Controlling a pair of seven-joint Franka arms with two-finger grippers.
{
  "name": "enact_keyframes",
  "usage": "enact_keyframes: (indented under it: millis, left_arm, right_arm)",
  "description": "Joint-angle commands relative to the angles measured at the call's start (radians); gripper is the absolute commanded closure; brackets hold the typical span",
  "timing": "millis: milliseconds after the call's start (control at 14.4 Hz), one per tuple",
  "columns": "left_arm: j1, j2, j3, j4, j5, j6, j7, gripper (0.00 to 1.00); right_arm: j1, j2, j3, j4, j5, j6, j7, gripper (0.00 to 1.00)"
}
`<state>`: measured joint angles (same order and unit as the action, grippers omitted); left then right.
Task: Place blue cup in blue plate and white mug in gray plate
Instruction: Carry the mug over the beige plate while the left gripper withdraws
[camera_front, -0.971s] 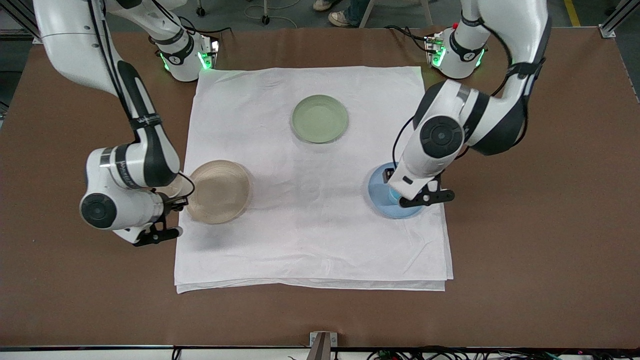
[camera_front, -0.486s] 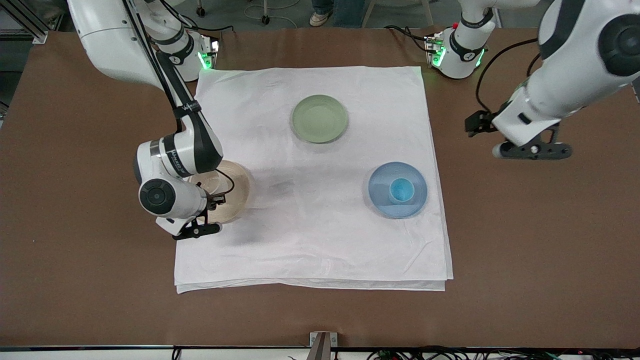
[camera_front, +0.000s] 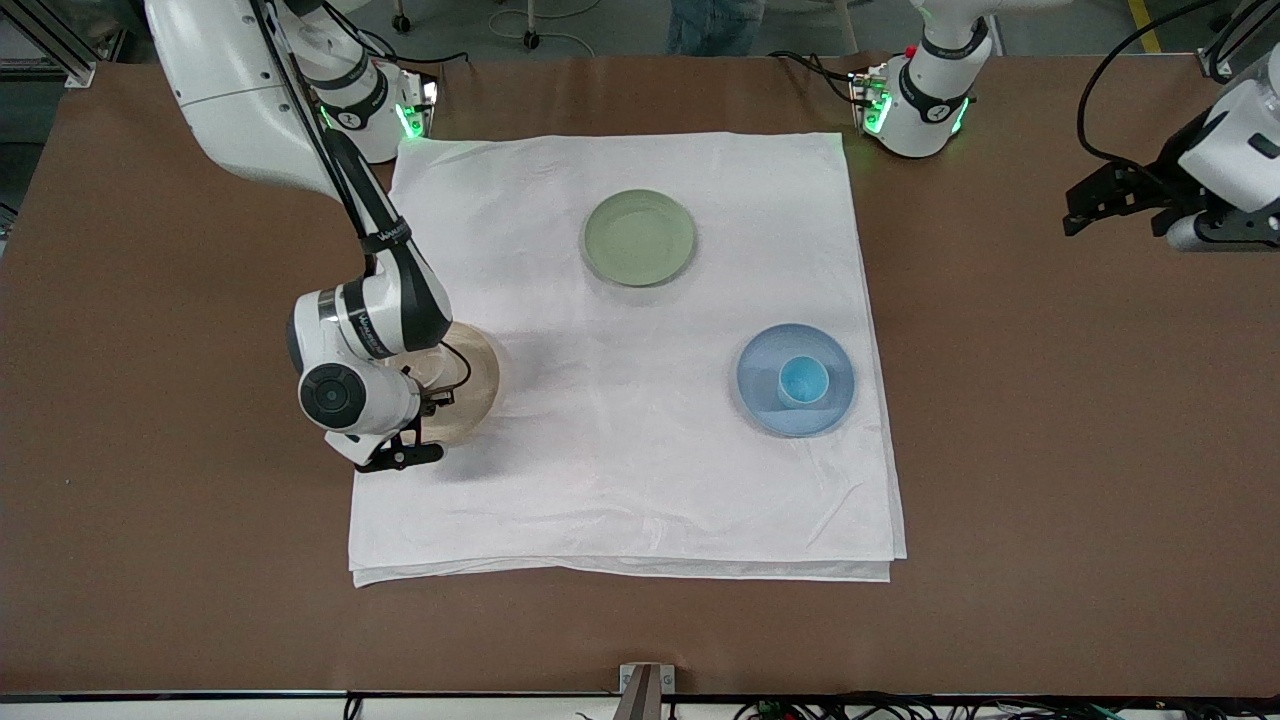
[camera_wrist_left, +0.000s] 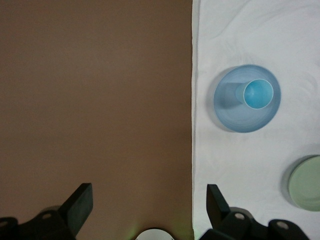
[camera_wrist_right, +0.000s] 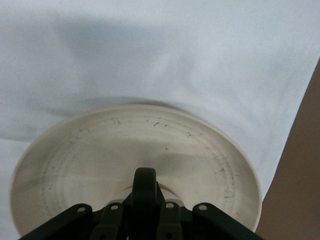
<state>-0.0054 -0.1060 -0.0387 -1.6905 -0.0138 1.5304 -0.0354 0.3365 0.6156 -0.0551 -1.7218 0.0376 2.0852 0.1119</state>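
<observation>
The white cloth (camera_front: 620, 350) carries all three plates. The gray plate (camera_front: 470, 385) lies directly under the right gripper (camera_front: 415, 400), whose jaws are clamped on the dark handle of the white mug (camera_wrist_right: 150, 192), low over the plate's middle; the mug looks set down or nearly so. The blue plate (camera_front: 795, 380) already holds the blue cup (camera_front: 803, 380), well away from the left gripper (camera_wrist_left: 150, 207), which waits over bare table with jaws apart. Next, I judge, the right jaws must release and lift straight up without tipping the mug.

I see a green plate (camera_front: 639, 238) on the white cloth (camera_front: 620, 480), which covers the brown table (camera_front: 1050, 450).
</observation>
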Motion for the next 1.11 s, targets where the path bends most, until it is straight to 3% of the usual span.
enact_keyframes:
  millis: [0, 139, 208, 277, 347, 555, 694, 1040]
  left_arm:
    - [0.007, -0.014, -0.006, -0.014, 0.030, 0.054, 0.011, 0.00]
    - [0.005, 0.005, -0.006, 0.009, 0.040, 0.102, 0.011, 0.00]
    - [0.005, 0.026, -0.007, 0.030, 0.040, 0.114, 0.011, 0.00]
    - [0.005, 0.040, -0.007, 0.050, 0.038, 0.116, 0.011, 0.00]
    - [0.007, 0.057, -0.009, 0.067, 0.037, 0.116, 0.011, 0.00]
    - [0.007, 0.071, -0.009, 0.080, 0.031, 0.138, 0.012, 0.00]
    - [0.007, 0.072, -0.009, 0.080, 0.026, 0.177, 0.011, 0.00]
    - [0.008, 0.078, -0.009, 0.080, 0.026, 0.180, 0.012, 0.00]
  right_arm:
    - [0.002, -0.024, 0.001, -0.027, 0.011, 0.012, 0.051, 0.96]
    - [0.004, -0.022, 0.000, -0.027, 0.011, 0.019, 0.052, 0.92]
    - [0.003, -0.022, 0.000, -0.025, 0.013, 0.019, 0.052, 0.67]
    - [-0.004, -0.022, 0.000, -0.025, 0.013, 0.016, 0.054, 0.27]
    - [-0.008, -0.023, 0.000, -0.021, 0.013, 0.007, 0.057, 0.01]
    - [-0.011, -0.074, -0.006, 0.002, 0.007, -0.049, 0.147, 0.00]
    - [-0.013, -0.094, -0.006, 0.063, 0.007, -0.164, 0.155, 0.00]
    - [-0.025, -0.131, -0.049, 0.327, -0.001, -0.443, 0.155, 0.00]
